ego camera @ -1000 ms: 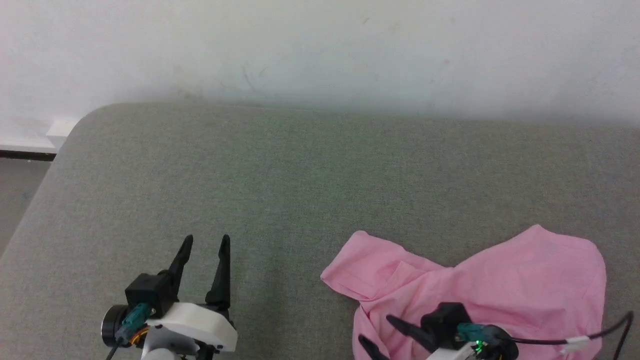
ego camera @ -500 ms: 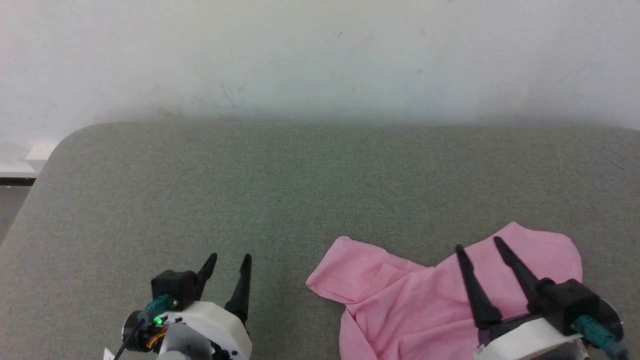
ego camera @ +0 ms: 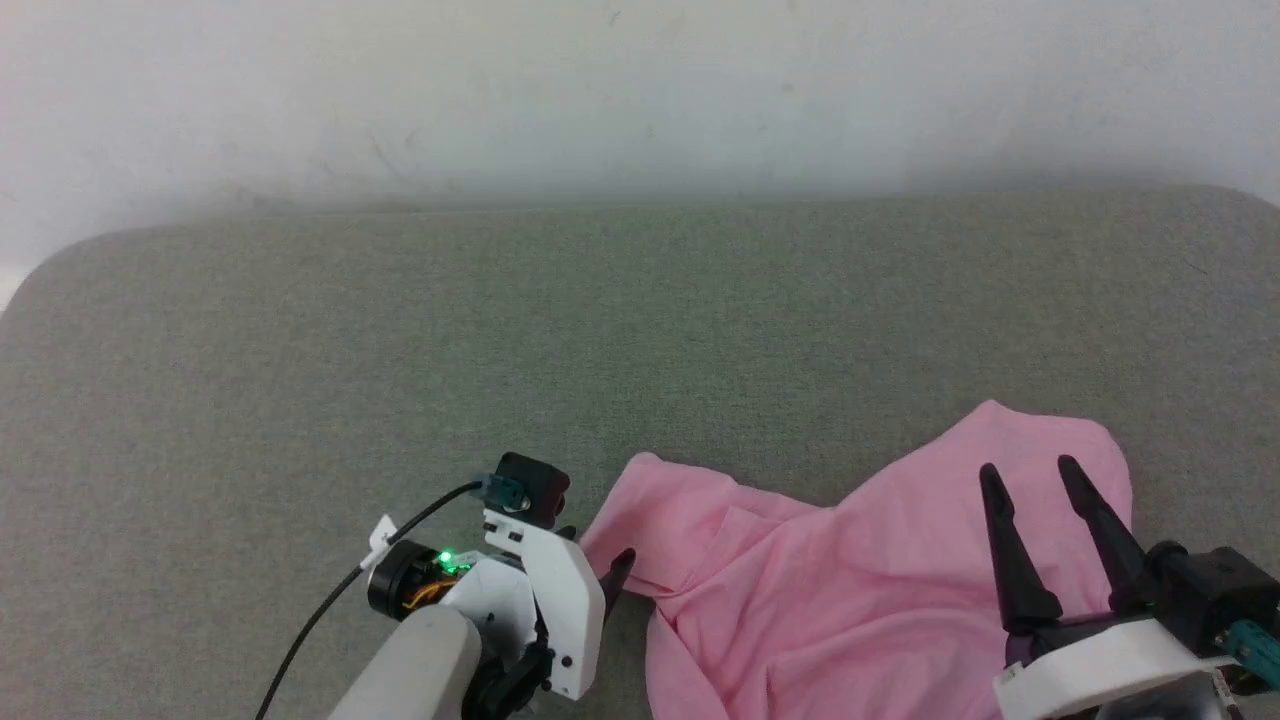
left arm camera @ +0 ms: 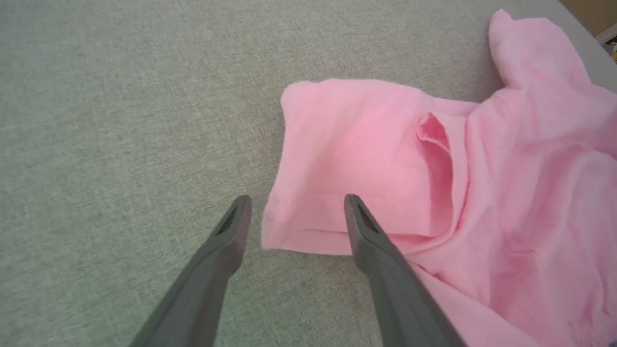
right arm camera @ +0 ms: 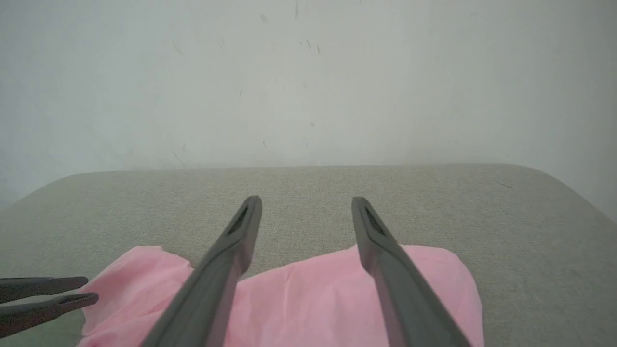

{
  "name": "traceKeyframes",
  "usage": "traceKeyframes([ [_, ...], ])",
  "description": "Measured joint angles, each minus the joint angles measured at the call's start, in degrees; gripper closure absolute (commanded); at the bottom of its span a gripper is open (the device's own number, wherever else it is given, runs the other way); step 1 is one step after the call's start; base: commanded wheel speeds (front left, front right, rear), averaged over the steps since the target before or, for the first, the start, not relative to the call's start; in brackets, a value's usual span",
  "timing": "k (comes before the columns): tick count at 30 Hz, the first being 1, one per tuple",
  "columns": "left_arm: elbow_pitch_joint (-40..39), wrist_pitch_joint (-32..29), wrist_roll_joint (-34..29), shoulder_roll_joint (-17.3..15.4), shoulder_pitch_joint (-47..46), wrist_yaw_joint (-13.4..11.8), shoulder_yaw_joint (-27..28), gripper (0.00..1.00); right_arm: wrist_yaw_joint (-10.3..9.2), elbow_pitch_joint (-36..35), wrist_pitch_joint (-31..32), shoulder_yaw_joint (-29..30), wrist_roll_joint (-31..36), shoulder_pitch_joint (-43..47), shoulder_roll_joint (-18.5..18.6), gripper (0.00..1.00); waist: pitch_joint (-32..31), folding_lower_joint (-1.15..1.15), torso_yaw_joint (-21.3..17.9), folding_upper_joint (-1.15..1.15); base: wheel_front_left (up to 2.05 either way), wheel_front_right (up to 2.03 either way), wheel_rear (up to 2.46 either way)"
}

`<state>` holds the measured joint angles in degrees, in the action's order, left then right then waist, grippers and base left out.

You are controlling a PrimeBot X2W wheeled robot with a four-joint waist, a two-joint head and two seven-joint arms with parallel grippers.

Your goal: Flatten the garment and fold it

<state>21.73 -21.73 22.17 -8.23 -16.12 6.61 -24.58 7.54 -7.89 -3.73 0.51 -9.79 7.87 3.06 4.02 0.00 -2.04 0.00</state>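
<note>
While both claws are wide open and holding nothing, we'd say the risky bit is the left claw (left arm camera: 296, 201). It sits at the hemmed corner of the garment (ego camera: 860, 590), one finger over pink cloth and the other over bare desk (ego camera: 400, 350). If it closes there, we might pinch only the top layer. Or we drag the whole crumpled heap sideways instead of spreading it, since thin knit slides and that tuck in the middle could pull tighter. We can't quite tell whether the finger already touches the hem. The garment lies bunched at the near right of the desk, running off the bottom of the head view. The right claw (ego camera: 1028, 468) hangs over its right side, fingers toward the wall (ego camera: 640, 90). A second ago the left claw was well off to the left and pointing forward, and now it has swung in at the hem. The right one was low and pointing left across the cloth. The camera has shifted too.
</note>
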Motion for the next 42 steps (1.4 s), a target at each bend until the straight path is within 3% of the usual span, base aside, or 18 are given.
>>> traceKeyframes([
  [5, 2.72, -9.01, 0.22, -2.43, -3.76, 0.41, -4.65, 0.00, 0.00, 1.30, -0.92, -0.97, -1.33, -0.66, -0.02, 0.00, 1.56, 0.00, -1.73, 0.00, 0.00, 0.00, 0.00],
  [6, 2.69, -10.71, 0.20, -3.12, -4.74, 0.42, -6.08, 0.18, 0.00, 1.55, -1.01, -0.97, -1.37, -0.67, -0.01, 0.00, 1.80, 0.00, -2.01, 0.00, 0.00, 0.00, 0.00],
  [7, 2.48, -12.03, 0.40, -3.74, -5.57, 0.42, -7.59, 0.60, 0.00, 1.76, -1.09, -0.96, -1.37, -0.70, -0.01, 0.00, 2.00, 0.00, -2.23, 0.00, 0.00, 0.00, 0.00],
  [8, 2.11, -12.96, 1.24, -4.30, -6.21, 0.42, -8.84, 0.90, 0.00, 1.91, -1.14, -0.93, -1.37, -0.76, -0.02, 0.00, 2.20, 0.00, -2.38, 0.00, 0.00, 0.00, 0.00],
  [9, 1.69, -13.82, 2.37, -4.92, -6.73, 0.42, -10.17, 1.00, 0.00, 2.03, -1.43, -0.92, -1.37, -0.83, -0.02, 0.00, 2.40, 0.00, -2.46, 0.00, 0.00, 0.00, 0.00],
  [13, 0.15, -13.47, 5.30, -6.59, -7.57, 0.51, -12.85, 1.00, 0.00, 2.50, -1.58, -0.97, -1.42, -1.31, -0.01, 0.00, 2.52, 0.00, -2.08, 0.00, 0.00, 0.00, 0.00],
  [17, -1.44, -9.15, 7.01, -9.09, -7.43, 0.13, -9.44, 1.00, 0.00, 2.76, -1.58, -0.99, -1.56, -1.49, -0.02, 0.00, 1.94, 0.01, -1.34, 0.00, 0.00, 0.00, 0.00],
  [20, -5.36, -6.71, 8.70, -12.25, -6.06, -3.16, -4.52, 1.00, 0.00, 2.81, -1.32, -1.42, -1.30, -1.47, -0.02, 0.00, 1.51, 0.00, -0.89, 0.00, 0.00, 0.00, 0.00],
  [26, -13.63, -4.64, 12.82, -19.73, 5.94, -13.54, 7.23, 1.00, 0.00, 2.67, -0.31, -1.53, 0.16, -0.91, -0.03, 0.00, 1.27, 0.00, 0.14, 0.00, 0.00, 0.00, 0.00],
  [30, -16.89, -3.22, 15.85, -21.51, 16.36, -20.07, 14.24, 1.00, 0.00, 2.47, 0.19, -1.02, 0.16, -0.25, -0.03, 0.00, 1.39, 0.00, 0.86, 0.00, 0.00, 0.00, 0.00],
  [33, -18.01, -1.75, 17.98, -21.39, 21.40, -21.37, 16.92, 1.00, 0.00, 2.24, 0.27, -0.96, 0.18, -0.16, -0.03, 0.00, 1.66, -0.01, 1.37, 0.00, 0.00, 0.00, 0.00],
  [34, -18.16, -1.21, 18.13, -21.26, 22.14, -21.41, 17.18, 0.62, 0.00, 2.19, 0.45, -1.04, 0.19, -0.16, -0.03, 0.00, 1.77, 0.00, 1.53, 0.00, 0.00, 0.00, 0.00],
  [35, -18.29, -0.49, 18.13, -20.83, 22.38, -21.79, 17.31, 0.00, 0.00, 2.19, 0.68, -1.11, 0.23, -0.16, -0.04, 0.00, 1.83, 0.00, 1.70, 0.00, 0.00, 0.00, 0.00],
  [39, -18.85, 3.70, 17.51, -19.01, 22.29, -21.95, 17.24, 0.00, 0.00, 2.18, 1.26, -1.25, 0.49, -0.14, -0.04, 0.00, 1.31, 0.00, 2.10, 0.00, 0.00, 0.00, 0.00],
  [42, -20.01, 10.16, 15.49, -17.83, 21.26, -21.93, 17.50, 0.00, 0.00, 1.88, 1.90, -1.24, 0.78, 0.09, -0.03, 0.00, 0.46, 0.00, 2.28, 0.00, 0.00, 0.00, 0.00],
])
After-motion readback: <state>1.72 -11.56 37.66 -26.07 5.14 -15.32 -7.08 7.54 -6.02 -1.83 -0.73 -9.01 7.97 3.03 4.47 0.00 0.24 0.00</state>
